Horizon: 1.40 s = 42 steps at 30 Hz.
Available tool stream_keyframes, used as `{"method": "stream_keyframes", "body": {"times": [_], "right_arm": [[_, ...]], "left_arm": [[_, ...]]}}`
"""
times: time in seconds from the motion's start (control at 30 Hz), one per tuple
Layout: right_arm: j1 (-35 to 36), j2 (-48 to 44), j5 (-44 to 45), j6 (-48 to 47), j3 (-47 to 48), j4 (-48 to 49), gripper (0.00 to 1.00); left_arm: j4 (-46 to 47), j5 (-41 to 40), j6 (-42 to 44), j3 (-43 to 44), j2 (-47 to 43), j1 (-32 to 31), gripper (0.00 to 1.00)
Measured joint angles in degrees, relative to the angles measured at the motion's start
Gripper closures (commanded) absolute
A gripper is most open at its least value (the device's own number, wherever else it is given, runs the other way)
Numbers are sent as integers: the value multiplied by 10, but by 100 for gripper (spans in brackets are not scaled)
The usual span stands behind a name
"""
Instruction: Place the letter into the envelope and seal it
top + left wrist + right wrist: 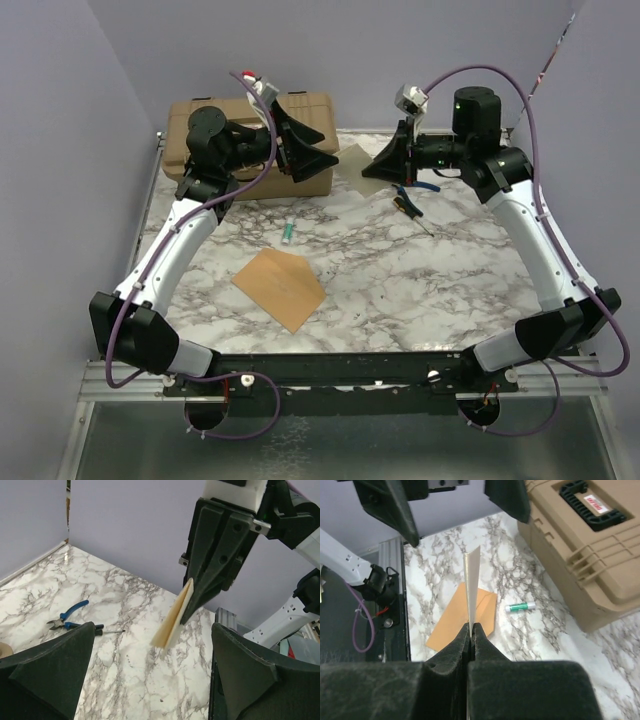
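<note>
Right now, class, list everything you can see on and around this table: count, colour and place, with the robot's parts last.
letter: one, pale peach, held on edge above the table
envelope: one, orange-brown, flat at the near middle
glue stick: one, green and white, just beyond the envelope
case: one, tan, far left corner
pliers: one, blue handles, far right
screwdriver: one, dark handle, beside the pliers
table: one, white-and-grey marble
left gripper: one, black, open, by the case
right gripper: one, black, shut on the letter
</note>
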Motion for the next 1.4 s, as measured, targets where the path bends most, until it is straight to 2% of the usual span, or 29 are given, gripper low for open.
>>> {"method": "stream_keyframes", "body": {"times": [0.1,0.13,0.23,0.33,0.37,0.47,0.57,0.67,0.8,0.9,0.97,1.17,1.23,1.4], "right_arm": [[29,5,9,-21,0,-21,100],[37,8,10,-27,0,-28,100],[57,20,14,-44,4,-48,100],[63,37,15,-59,13,-71,100],[64,42,16,-63,17,-77,100],[67,52,16,-76,26,-96,100],[69,54,16,-83,33,-107,100],[71,54,16,-89,39,-116,99],[71,53,32,-70,41,-112,53],[69,35,77,-9,22,-42,22],[67,-6,117,50,-29,44,10],[65,-113,226,254,-153,346,1],[65,-117,264,328,-174,450,1],[65,-78,341,478,-186,583,0]], "left_arm": [[-15,-11,11,0,1,-8,4],[-21,-12,16,0,1,-16,10],[-38,-9,30,0,3,-32,41],[-49,17,46,0,9,-41,63],[-52,28,48,0,11,-42,69],[-62,56,51,0,18,-42,78],[-70,71,54,0,22,-42,99],[-74,74,61,0,23,-41,100],[-74,62,63,0,23,-41,100],[-75,18,61,1,20,-41,100],[-59,-18,44,1,14,-41,100],[57,-153,-60,1,-16,-45,100],[101,-211,-108,0,-24,-49,100],[214,-338,-245,-21,-25,-53,100]]}}
